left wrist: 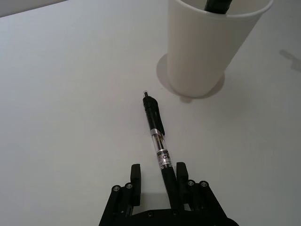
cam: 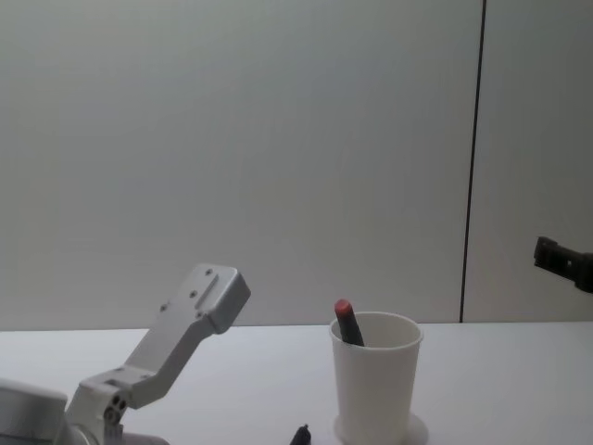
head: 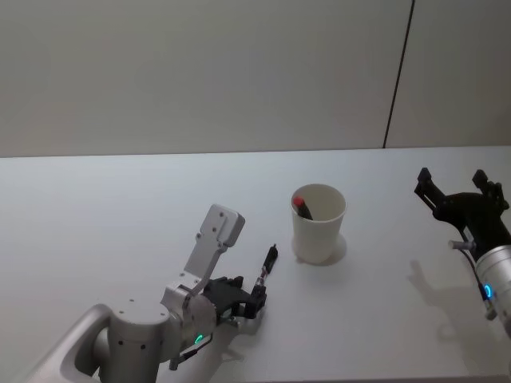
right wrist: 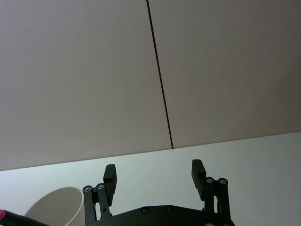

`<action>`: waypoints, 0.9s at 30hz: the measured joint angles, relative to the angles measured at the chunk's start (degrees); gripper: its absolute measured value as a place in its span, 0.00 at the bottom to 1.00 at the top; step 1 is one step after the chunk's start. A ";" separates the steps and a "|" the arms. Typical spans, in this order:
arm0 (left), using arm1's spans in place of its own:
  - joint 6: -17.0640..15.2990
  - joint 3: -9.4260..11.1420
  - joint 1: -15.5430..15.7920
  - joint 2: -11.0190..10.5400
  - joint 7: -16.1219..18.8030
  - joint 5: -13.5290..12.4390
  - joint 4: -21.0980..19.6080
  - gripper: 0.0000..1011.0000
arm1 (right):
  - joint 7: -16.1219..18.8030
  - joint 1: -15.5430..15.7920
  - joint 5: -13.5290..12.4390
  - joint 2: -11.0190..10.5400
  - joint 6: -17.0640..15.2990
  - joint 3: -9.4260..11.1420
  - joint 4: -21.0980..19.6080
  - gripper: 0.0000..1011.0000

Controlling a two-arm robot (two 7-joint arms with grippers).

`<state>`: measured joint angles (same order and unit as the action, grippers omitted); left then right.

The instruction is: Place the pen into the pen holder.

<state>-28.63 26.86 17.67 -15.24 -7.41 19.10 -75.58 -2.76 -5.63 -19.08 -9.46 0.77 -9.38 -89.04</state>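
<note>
Black-barrelled, the pen (left wrist: 157, 136) lies on the white tabletop (left wrist: 70, 94) near the paper cup (left wrist: 207, 47), its lower end between the parted fingers of the left end effector (left wrist: 158, 168), closer to one finger. A good grasp, I judge, closes squarely on the barrel, lifts until the tip clears the rim, then stands the pen upright over the mouth, beside the red-ended pen (head: 301, 204) inside. Well apart on the cup's other side, the right end effector (head: 451, 179) hangs wide open.
</note>
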 joint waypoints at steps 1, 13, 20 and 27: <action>-0.04 -0.01 0.03 0.03 -0.04 -0.01 0.06 0.47 | 0.00 0.00 0.00 0.00 0.00 0.00 0.00 0.99; -0.98 -0.13 0.56 0.39 -0.59 -0.69 0.69 0.31 | 0.00 0.00 0.00 0.00 0.00 0.00 0.00 0.99; -1.61 -0.15 0.76 0.52 -0.83 -1.32 0.47 0.27 | 0.00 0.00 0.00 0.00 0.00 0.00 0.00 0.99; -2.24 -0.16 0.89 0.63 -0.93 -1.95 -0.10 0.19 | 0.00 -0.01 0.00 0.00 0.00 0.00 0.00 0.99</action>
<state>-30.87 26.70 18.57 -14.61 -8.34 17.16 -75.68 -2.77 -5.64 -19.09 -9.47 0.76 -9.38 -89.04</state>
